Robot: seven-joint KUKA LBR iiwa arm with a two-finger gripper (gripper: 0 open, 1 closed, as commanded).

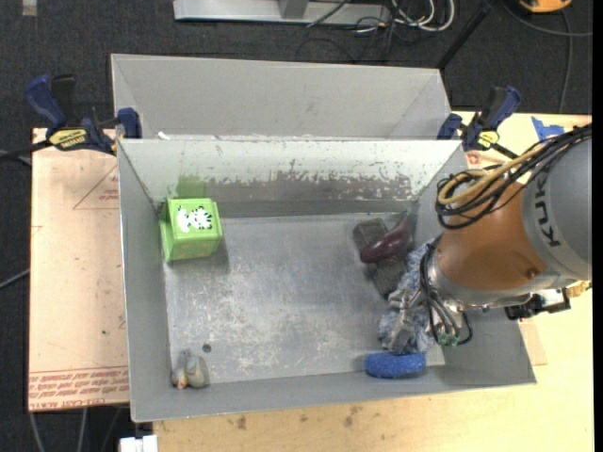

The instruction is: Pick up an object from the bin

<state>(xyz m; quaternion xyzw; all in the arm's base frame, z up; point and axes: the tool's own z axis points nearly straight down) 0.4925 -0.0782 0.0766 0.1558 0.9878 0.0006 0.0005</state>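
At least six loose things in the grey bin. The arm comes in from the right, with the hand low in the right-front corner, on or just above a crumpled grey-blue wad. The wrist covers the hand, so I can't tell if it's apart or together.

Looks like the grasp stage; nothing is lifted yet. Next move needs a firm clamp on the wad, then a straight pull up, since the right wall is close.

- **Green cube:** back-left, well apart.
- **Dark maroon lump:** just behind the wad.
- **Blue oval pad:** just in front of the wad. Either this or the lump could snag.
- **Small grey-tan bit:** front-left, no issue.
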